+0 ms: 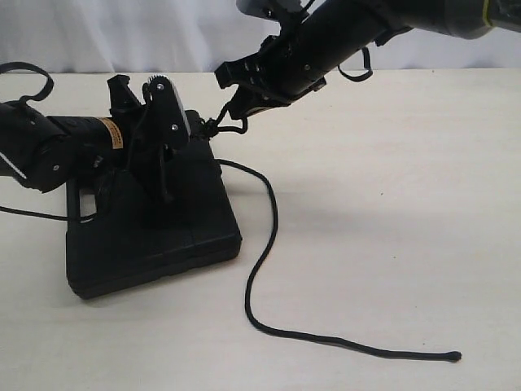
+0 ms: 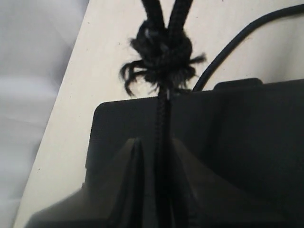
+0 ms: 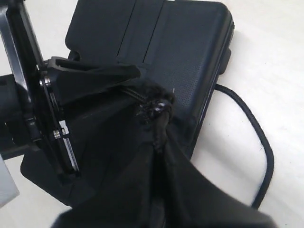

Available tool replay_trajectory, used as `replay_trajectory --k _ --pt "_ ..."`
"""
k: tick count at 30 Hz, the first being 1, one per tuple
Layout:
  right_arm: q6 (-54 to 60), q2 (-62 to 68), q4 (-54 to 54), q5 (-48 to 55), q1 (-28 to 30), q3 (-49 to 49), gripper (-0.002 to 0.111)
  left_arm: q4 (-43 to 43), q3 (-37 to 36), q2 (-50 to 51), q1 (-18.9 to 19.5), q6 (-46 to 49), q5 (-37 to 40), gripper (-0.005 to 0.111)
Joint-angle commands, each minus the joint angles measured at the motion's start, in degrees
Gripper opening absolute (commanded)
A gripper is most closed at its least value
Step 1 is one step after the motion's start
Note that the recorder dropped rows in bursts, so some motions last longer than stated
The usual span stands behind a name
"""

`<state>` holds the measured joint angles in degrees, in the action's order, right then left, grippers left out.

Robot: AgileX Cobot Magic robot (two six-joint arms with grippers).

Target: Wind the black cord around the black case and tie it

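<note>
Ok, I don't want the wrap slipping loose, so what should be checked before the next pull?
1. Left claw grips the cord: ok, cord pinched in it above the case.
2. Right claw grips the cord: ok, shut beside the knot.
3. Position of the knot: ok, just past the case edge.
4. Cord passes under the case: cannot tell, underside hidden.
5. Free end untangled: ok, lies loose on the table, clear of the case.
</note>
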<state>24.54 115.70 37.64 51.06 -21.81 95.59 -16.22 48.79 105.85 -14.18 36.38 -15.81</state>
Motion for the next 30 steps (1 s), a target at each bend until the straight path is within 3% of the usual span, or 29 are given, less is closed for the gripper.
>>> replay_trajectory --k 1,7,9,11,13,16,19,21,23,26,27,30 --pt "-0.37 -0.50 0.39 0.06 0.43 0.34 0.004 0.43 -0.09 0.12 -0.12 -0.22 -0.87 0.020" --pt "-0.37 -0.50 0.39 -0.09 0.43 0.34 0.005 -2.55 -0.09 0.12 -1.21 -0.22 -0.77 0.020" --pt "-1.17 -0.50 0.39 0.03 0.43 0.34 0.005 -4.75 -0.09 0.12 -1.21 -0.66 0.84 0.014" --pt "-1.42 -0.50 0.49 0.03 0.43 0.34 0.005 -4.75 -0.09 0.12 -1.21 -0.66 1.32 0.000" --pt "-1.42 -0.50 2.10 0.59 0.43 0.34 0.011 -4.75 -0.09 0.12 -1.21 -0.66 0.57 0.000" --pt "-1.42 -1.03 4.07 1.47 0.43 0.34 0.030 -4.55 -0.09 0.12 -1.21 -0.66 -1.68 0.000" --pt "-5.38 -3.48 1.49 1.15 0.56 0.34 0.058 -4.10 -0.09 -0.44 -1.21 -0.66 -2.06 0.000" --pt "-6.16 -6.01 -0.27 1.55 1.91 0.34 0.070 -4.10 -0.09 -0.82 -1.21 -0.66 -1.19 0.000" --pt "-6.40 -8.67 -1.08 3.99 4.55 0.34 0.075 -4.10 -0.09 -1.47 -1.21 -0.66 -0.80 0.000" --pt "-6.40 -11.14 -9.39 9.81 6.31 0.24 0.066 -4.33 -0.09 -3.73 -1.21 -0.66 0.43 0.000" --pt "-6.40 -11.71 -17.10 13.41 6.31 -0.30 0.058 -5.17 -0.09 -5.48 -1.21 -0.66 1.75 0.000" --pt "-7.45 -12.09 -24.59 18.90 6.31 -2.91 0.044 -5.88 -0.09 -9.48 -1.21 -0.66 6.38 0.000"
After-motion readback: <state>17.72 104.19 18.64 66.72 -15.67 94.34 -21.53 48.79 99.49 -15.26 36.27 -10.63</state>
